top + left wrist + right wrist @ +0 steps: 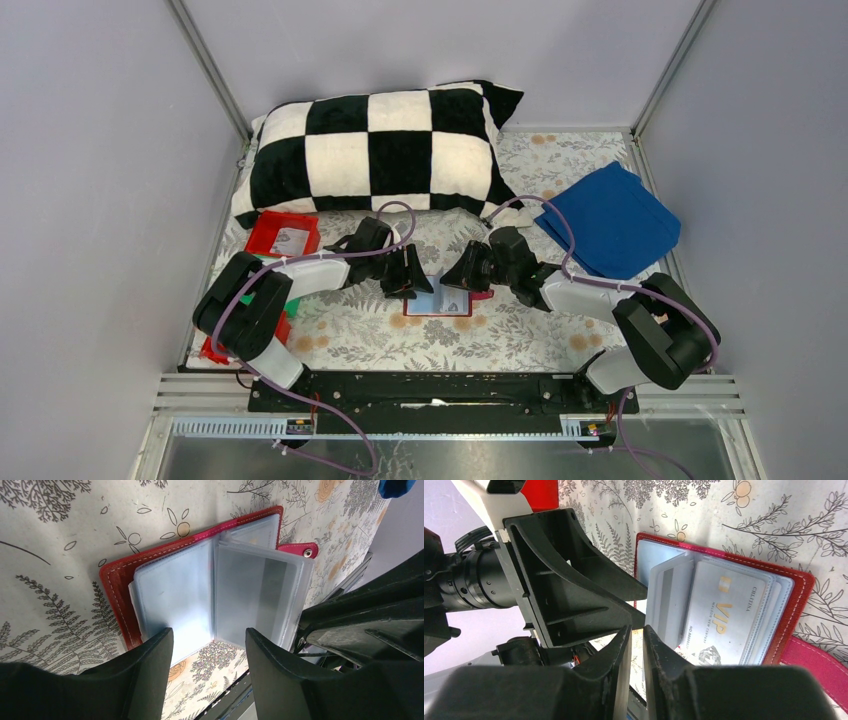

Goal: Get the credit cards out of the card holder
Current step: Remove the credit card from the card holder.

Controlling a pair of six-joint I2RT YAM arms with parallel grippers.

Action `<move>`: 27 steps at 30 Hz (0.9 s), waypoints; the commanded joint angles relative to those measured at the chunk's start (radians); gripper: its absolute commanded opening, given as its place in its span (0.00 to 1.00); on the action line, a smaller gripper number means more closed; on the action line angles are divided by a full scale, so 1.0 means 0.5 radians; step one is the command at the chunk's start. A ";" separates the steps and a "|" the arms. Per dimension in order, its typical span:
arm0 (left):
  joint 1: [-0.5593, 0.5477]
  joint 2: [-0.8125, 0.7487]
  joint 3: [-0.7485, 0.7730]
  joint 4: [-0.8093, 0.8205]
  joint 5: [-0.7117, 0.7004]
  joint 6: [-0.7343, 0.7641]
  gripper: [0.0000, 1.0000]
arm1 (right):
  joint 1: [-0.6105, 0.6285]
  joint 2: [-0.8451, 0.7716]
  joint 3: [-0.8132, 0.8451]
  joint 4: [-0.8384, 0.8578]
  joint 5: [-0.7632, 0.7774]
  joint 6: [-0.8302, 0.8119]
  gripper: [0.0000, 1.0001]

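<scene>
The red card holder [437,303] lies open on the floral tablecloth between both arms, clear sleeves fanned up. Credit cards stay in the sleeves: a pale grey VIP card [724,615], a card with a dark stripe [667,600] beside it, and a greyish card [260,595] seen in the left wrist view. The left gripper [209,636] is open, its fingers straddling the near edge of the sleeves [175,590] without pinching them. The right gripper [637,632] hovers over the holder's middle, its jaws only a narrow slit apart with nothing between them.
A checkered pillow [380,150] lies at the back and a blue folded cloth [610,220] at the right. A red tray [283,235] sits back left, and more red and green plastic [290,308] shows under the left arm. The two grippers nearly touch above the holder.
</scene>
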 commanded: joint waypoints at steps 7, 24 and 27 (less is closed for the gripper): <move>-0.006 -0.031 0.039 -0.010 -0.061 0.060 0.59 | 0.018 0.052 0.026 0.128 -0.101 0.022 0.15; -0.005 -0.054 -0.012 0.062 -0.003 0.036 0.59 | 0.021 0.159 0.051 0.196 -0.212 0.023 0.05; -0.002 -0.066 -0.013 0.027 -0.040 0.052 0.59 | 0.022 0.174 0.059 0.207 -0.226 0.023 0.04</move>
